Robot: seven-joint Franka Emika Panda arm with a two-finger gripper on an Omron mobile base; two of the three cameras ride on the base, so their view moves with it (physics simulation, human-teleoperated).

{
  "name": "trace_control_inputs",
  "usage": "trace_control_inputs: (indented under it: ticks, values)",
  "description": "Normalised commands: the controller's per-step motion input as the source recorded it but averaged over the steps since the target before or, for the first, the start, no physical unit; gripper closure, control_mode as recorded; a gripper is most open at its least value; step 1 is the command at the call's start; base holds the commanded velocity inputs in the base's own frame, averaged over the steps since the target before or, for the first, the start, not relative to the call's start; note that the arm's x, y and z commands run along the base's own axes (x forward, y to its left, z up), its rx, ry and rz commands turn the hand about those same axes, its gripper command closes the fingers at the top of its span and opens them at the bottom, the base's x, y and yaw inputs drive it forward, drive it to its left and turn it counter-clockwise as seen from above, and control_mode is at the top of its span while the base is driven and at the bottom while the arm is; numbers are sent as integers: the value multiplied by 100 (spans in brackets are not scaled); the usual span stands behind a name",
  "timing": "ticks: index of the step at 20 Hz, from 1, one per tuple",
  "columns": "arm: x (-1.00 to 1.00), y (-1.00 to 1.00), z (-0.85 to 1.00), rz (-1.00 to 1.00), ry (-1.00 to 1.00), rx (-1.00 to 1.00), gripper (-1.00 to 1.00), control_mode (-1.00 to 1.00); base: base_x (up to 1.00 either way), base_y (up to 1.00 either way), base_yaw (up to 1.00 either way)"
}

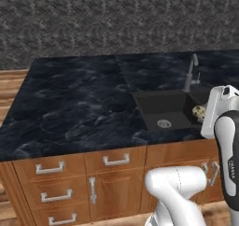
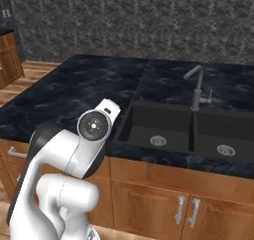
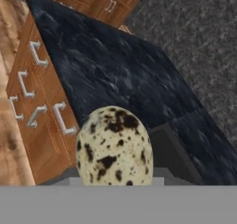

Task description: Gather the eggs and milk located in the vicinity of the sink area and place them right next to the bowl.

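A pale cream egg with dark brown speckles (image 3: 113,146) sits close against the hand camera, between the fingers of my gripper (image 1: 203,114), which is shut on it. In the left base view the egg (image 1: 199,111) shows at the tip of the white hand, in front of the right part of the dark sink basin (image 1: 163,110). The sink (image 2: 158,125) has two basins with round silver drains and a thin grey faucet (image 2: 197,88). From the right base view the back of the hand (image 2: 94,125) is raised left of the sink, hiding the fingers. The milk and the bowl are out of view.
A dark marbled counter (image 1: 74,99) stretches left of the sink, over wooden drawers and doors with silver handles (image 1: 50,168). A grey stone wall (image 1: 116,19) stands behind. The faucet (image 1: 190,73) rises at the back of the basin.
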Motion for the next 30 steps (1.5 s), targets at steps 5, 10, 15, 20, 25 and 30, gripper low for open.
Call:
trace_control_inputs:
  ticks: [5,10,15,20,25,30]
  values:
    - [0,0,0,0,0,0,100,100,-59,-51,0]
    - [0,0,0,0,0,0,100,100,-18,-76,0]
    - [0,0,0,0,0,0,100,100,-3,-96,0]
    - [0,0,0,0,0,0,100,100,-5,-99,0]
    - [0,0,0,0,0,0,100,100,-1,-100,0]
    - [0,0,0,0,0,0,100,100,-2,-98,0]
